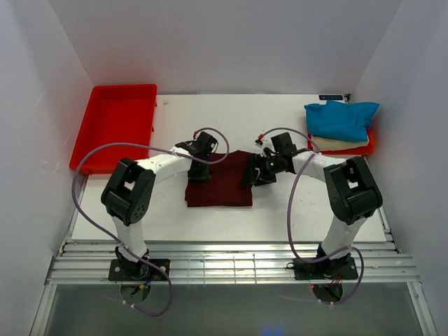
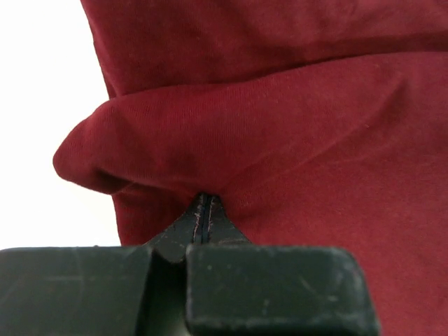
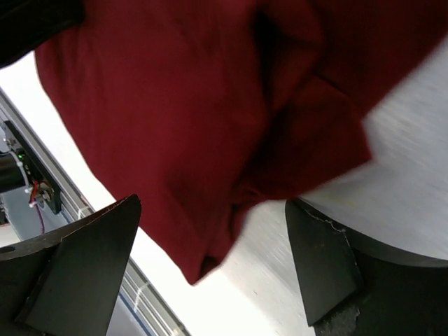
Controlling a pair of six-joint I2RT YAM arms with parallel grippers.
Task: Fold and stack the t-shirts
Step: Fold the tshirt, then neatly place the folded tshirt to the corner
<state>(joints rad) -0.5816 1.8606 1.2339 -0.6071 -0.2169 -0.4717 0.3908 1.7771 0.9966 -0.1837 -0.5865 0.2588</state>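
Maroon t-shirt (image 1: 218, 187) lying partly folded on the bench (image 1: 280, 217), directly between the two claws. Pinched at one edge by the left claw (image 2: 203, 210), clenched on a thin ridge of cloth, with fabric puckered and bulging just ahead of the tips. Spread wide over the opposite edge, the right claw (image 3: 210, 231), grasping nothing, with a loose corner of the shirt lying just ahead of and between its fingers and bare bench beside that corner. Well apart from the right claw, out past its outer side: blue t-shirt (image 1: 339, 119) stacked on cream t-shirt (image 1: 336, 143), over a red tray (image 1: 365, 148).

Probably midway through a fold, with one side gripped and the other not yet taken. To do it well:

- Lower the right claw onto the loose edge ahead of it and close on that edge alone, not on the layers beneath.
- Match the left claw's height before lifting, to hold the hem level.
- Pull lightly outward first, to flatten the bulge ahead of the left claw.
- Carry both edges across together, low over the cloth, without dragging the under layers.
- Set the edge down square, then let go.
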